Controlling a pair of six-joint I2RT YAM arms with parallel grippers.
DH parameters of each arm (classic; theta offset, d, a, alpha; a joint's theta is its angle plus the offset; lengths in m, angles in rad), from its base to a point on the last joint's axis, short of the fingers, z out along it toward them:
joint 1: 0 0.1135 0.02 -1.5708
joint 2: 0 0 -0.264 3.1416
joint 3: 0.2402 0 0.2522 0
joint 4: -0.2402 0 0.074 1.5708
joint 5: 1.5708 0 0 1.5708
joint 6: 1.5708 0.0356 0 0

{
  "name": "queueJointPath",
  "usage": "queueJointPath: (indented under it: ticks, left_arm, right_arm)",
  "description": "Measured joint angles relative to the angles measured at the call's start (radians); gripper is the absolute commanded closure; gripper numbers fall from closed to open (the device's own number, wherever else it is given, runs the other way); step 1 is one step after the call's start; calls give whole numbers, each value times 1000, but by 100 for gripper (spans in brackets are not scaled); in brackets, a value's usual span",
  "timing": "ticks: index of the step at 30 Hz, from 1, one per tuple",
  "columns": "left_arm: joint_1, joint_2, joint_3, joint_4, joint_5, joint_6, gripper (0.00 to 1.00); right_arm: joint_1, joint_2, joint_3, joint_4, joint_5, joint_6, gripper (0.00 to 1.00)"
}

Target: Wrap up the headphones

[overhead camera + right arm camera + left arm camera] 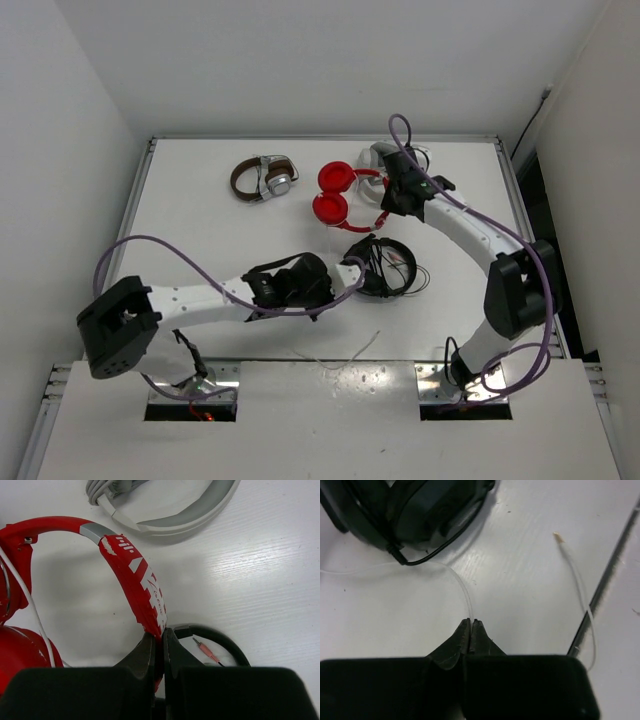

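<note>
Up near the far middle of the table (200,240), the red headphones (340,195) are held up off the surface by the right gripper, between a brown pair (262,180) on their left and a white pair (190,520) on their right. The right gripper (161,632) is clenched on the red headband (135,570), its jaws pressed together over the lower end of the arc where the white lettering runs. One red ear cup (20,655) shows at the left edge of that wrist view. Closer to the arm bases sits a black pair (420,510), its dark lead looping on the table. Just beside it, the left gripper (471,622) is closed tight, with the thin white cable (462,587) pinched at its tips. From there the cable curves away to the left, passing below the black ear cup. A loose stretch of it lies off to the right, ending in a pale plug tip (559,537) by the table's edge.
</note>
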Motion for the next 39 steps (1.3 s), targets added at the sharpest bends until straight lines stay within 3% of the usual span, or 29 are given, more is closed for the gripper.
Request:
queueJointPath:
  ticks: [9,21,26,34,39]
  left_arm:
    - [-134,-227,-98,-110,64,176,100]
    - [-148,-262,-90,-163,27,236,100]
    - [-115,-264,-26,-165,-24,243,100]
    - [32,-286,140,-110,-82,241,100]
    - [97,-294,162,-77,-78,241,100]
  right_arm:
    - [-2,20,32,-17,42,9,100]
    - [52,68,37,-5,105,-8,100]
    - [71,63,-17,44,111,-29,100]
    - [105,43,-90,74,132,-68,100]
    - [137,6,-98,99,93,-84,100]
